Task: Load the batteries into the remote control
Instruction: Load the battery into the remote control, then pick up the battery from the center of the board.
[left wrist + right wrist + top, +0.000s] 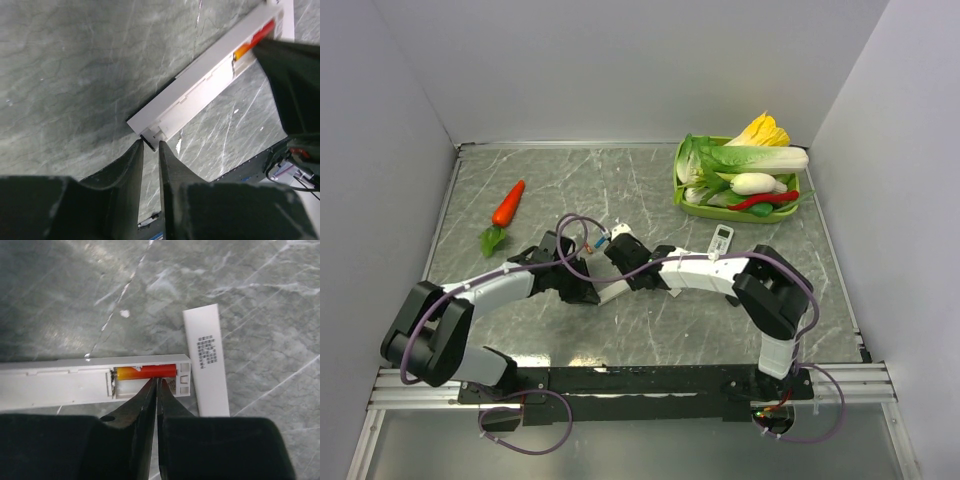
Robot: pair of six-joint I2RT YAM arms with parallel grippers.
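One battery, red shading to orange, lies lengthwise in the open compartment of the remote control; a second one lies on the table beyond the left gripper. The right gripper has its fingers pressed together on nothing, the tip set at the compartment's near edge just against the cell. From here the main risk, as I judge it, is that a push off the cell's centre tips one end up out of the bay or skids the slim bar across the smooth table. The spring contact at the orange end could also pop the cell back out if it is not seated flat. The left gripper meets the remote's opposite end with its fingers drawn to a narrow slit. Whether they nip that end or only butt against it I cannot tell, so the brace may be weak. The remote lies flat mid-table between the two arms, back side up. Its long axis runs from the left gripper's tips toward the right gripper, the compartment end pointing at the loose back cover, which lies crosswise just beside it.
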